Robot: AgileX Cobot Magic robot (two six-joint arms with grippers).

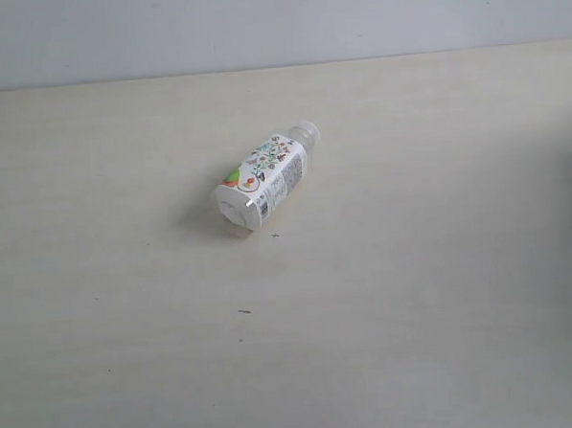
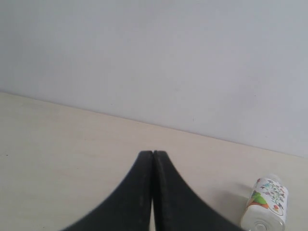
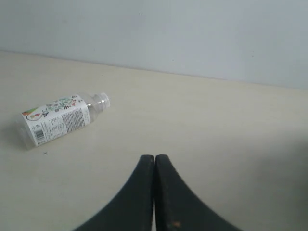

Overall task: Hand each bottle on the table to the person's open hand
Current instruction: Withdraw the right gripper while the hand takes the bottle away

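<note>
Only 1 bottle (image 1: 265,181), white with colourful print, is seen on the desk (image 1: 416,313). It is laid on its side near the middle and is not yet gripped. The left tool (image 2: 153,155) and right tool (image 3: 154,158) are each pressed together, empty, well apart from it. No hand is shown. This handover is judged undone; whether others are finished cannot be told.

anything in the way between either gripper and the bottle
Nothing visible. The bottle lies on its side, alone on the table. In each wrist view only bare table lies between it and the shut left gripper or right gripper. No hand shows in any view, so the handover path cannot be judged.
</note>
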